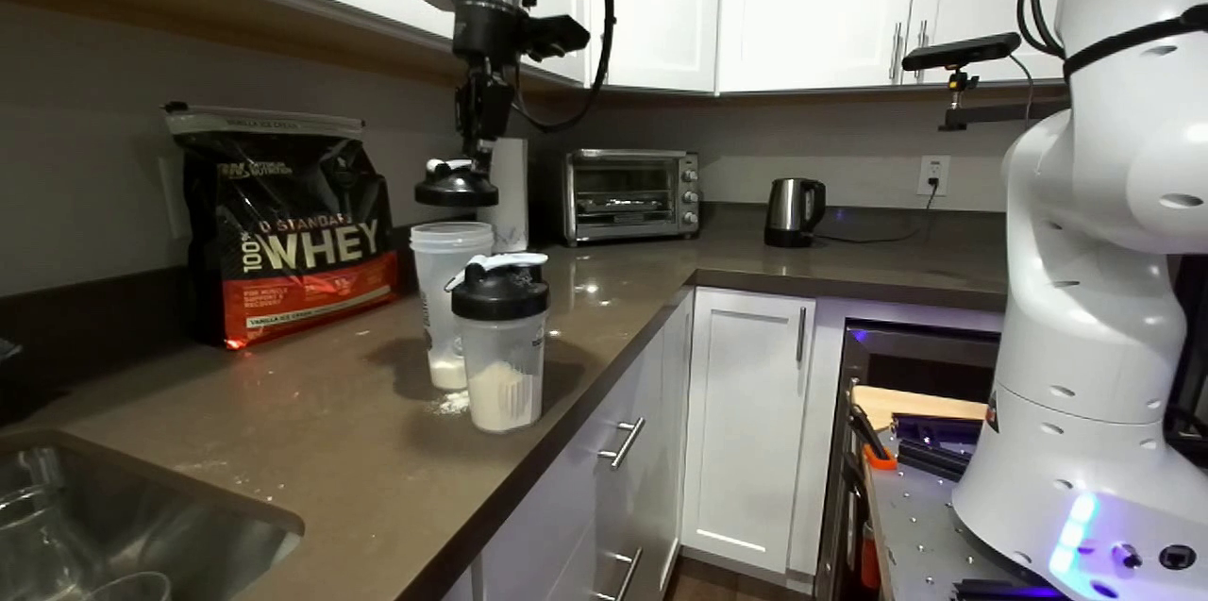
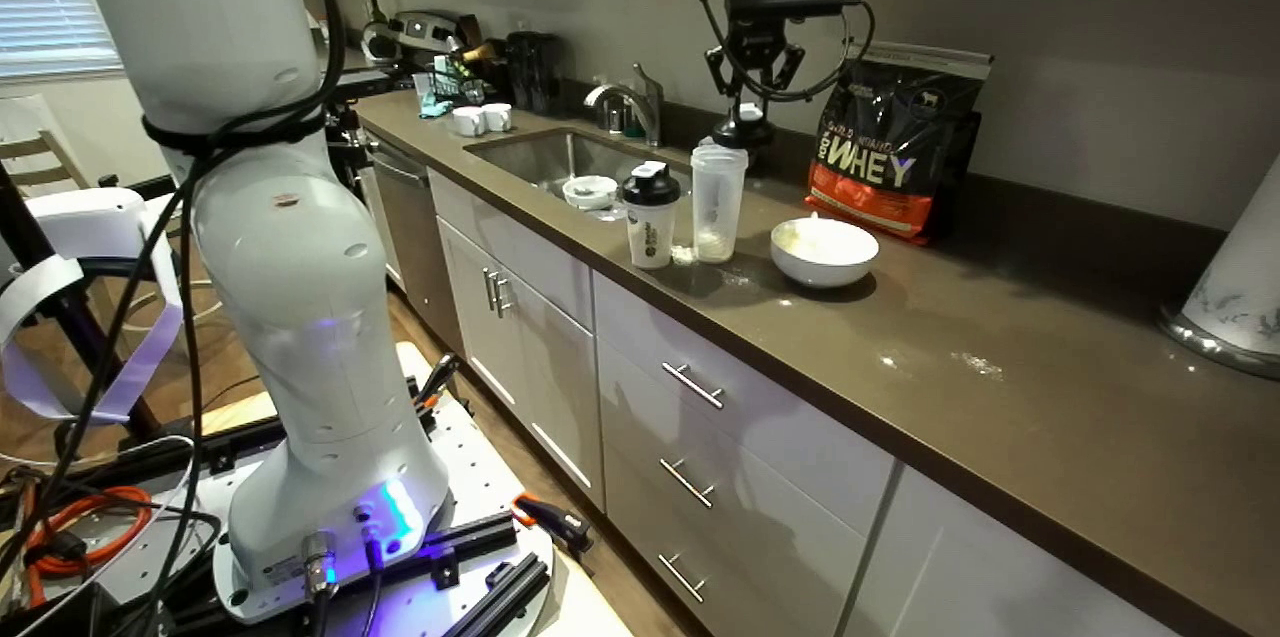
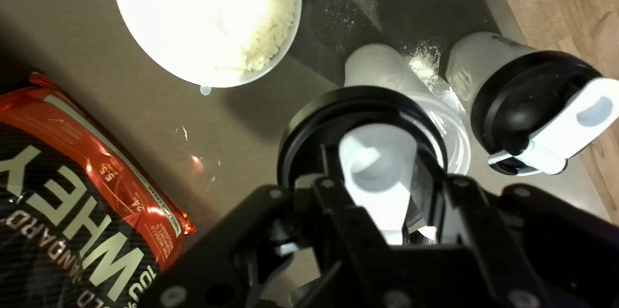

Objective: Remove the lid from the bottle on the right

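The bottle is a clear shaker cup with a little pale powder at its bottom. It stands upright and open in both exterior views (image 1: 451,299) (image 2: 717,207); in the wrist view (image 3: 375,66) it is partly covered. The lid (image 1: 458,189) is black with a white flip cap; it also shows in an exterior view (image 2: 742,132) and in the wrist view (image 3: 362,100). My gripper (image 1: 479,150) (image 2: 750,99) (image 3: 379,163) is shut on this lid, with its fingers either side of the white cap. The lid hangs a little above the bottle's rim, apart from it.
A second shaker (image 1: 502,375) (image 2: 651,227) with its black lid on stands close by, near the counter edge. A white bowl (image 2: 822,267) of powder and a whey bag (image 1: 293,233) (image 3: 72,221) are near. Spilled powder lies between the shakers. A sink (image 2: 490,149) and cabinets are around.
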`<state>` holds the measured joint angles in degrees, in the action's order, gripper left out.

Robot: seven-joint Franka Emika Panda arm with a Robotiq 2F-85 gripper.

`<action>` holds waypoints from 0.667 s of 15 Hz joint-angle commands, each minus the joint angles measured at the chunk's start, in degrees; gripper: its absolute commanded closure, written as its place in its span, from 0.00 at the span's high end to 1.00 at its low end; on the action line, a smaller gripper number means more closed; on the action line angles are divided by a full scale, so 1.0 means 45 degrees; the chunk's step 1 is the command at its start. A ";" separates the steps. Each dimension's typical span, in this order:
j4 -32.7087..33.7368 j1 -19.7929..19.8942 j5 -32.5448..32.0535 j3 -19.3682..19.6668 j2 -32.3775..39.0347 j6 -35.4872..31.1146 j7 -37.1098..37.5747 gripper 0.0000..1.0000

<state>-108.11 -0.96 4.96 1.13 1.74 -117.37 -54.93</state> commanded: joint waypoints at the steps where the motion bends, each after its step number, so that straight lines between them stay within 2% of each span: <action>1: -0.0062 0.0425 -0.0045 0.0167 -0.0222 0.0275 -0.0304 0.13; 10: -0.0261 0.1431 -0.0446 0.1136 0.0148 0.0022 0.0200 0.13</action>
<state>-109.05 3.93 4.08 5.67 1.99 -117.21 -54.87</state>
